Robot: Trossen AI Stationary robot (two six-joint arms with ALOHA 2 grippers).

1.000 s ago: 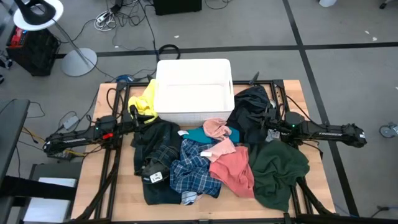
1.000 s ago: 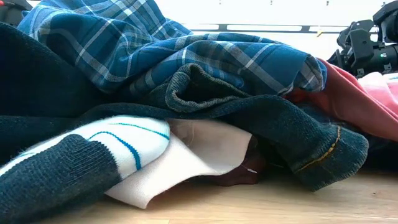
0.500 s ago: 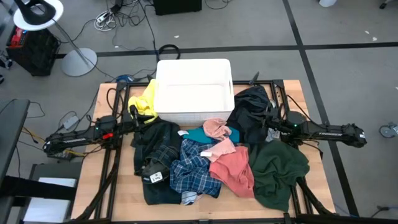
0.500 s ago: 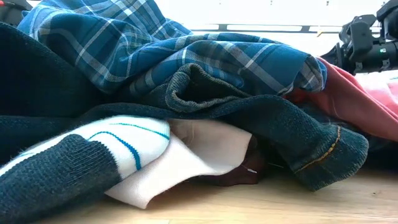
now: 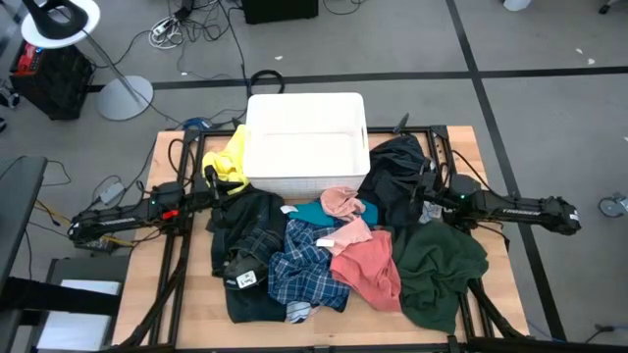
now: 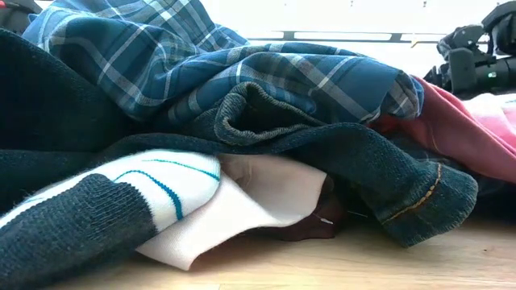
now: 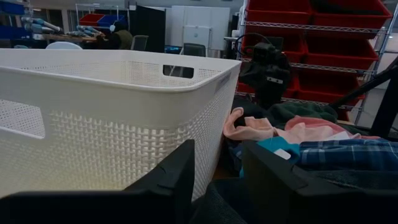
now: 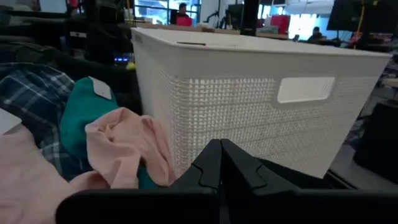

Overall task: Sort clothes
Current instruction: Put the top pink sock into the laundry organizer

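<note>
The clothes point(image 5: 334, 260) lie heaped on the front half of the bench point(image 5: 461, 142), piled against the near wall of the white bin point(image 5: 306, 142), which stands at the rear centre. Within the heap, a blue plaid shirt point(image 5: 304, 270) sits at the middle, a salmon pink garment point(image 5: 371, 267) just beside it, a dark green one point(image 5: 442, 265) at the right edge, a black one point(image 5: 397, 176) beside the bin's right wall, and a yellow one point(image 5: 231, 162) touching its left wall.

The left gripper point(image 5: 218, 192) hovers beside the bin's left front corner, jaws spread, nothing between them. The right gripper point(image 5: 417, 194) sits over the black garment, jaws pressed together, holding nothing. The bin stands between both grippers' approach lines. A round-topped pedestal point(image 5: 74, 29) stands beyond the bench.
</note>
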